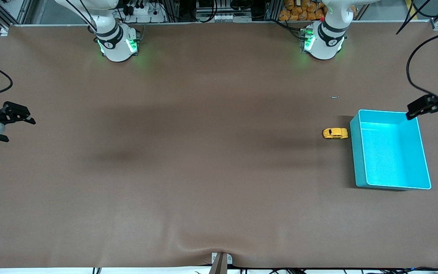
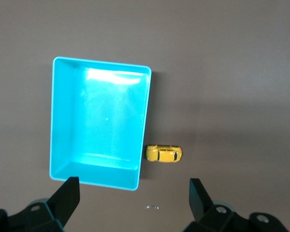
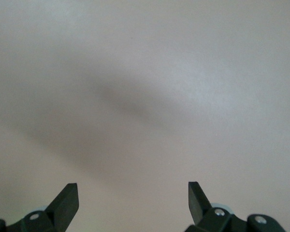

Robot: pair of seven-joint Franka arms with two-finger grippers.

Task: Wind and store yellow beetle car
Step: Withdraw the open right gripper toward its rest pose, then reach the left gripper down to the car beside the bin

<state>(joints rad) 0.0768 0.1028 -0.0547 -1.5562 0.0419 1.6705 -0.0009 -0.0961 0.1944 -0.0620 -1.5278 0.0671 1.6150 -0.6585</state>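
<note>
Resting on its wheels on the table (image 1: 203,182), the car (image 1: 335,133) sits just beside the bin (image 1: 359,160), outside it, on the side toward the right arm's end. Bin interior holds nothing visible. Left gripper (image 1: 418,108) hangs in the air near a corner of the bin on the car's side, jaws apart, holding nothing; the car lies well clear of it. Right gripper (image 1: 21,114) waits over bare table at the right arm's end, jaws apart, holding nothing.
</note>
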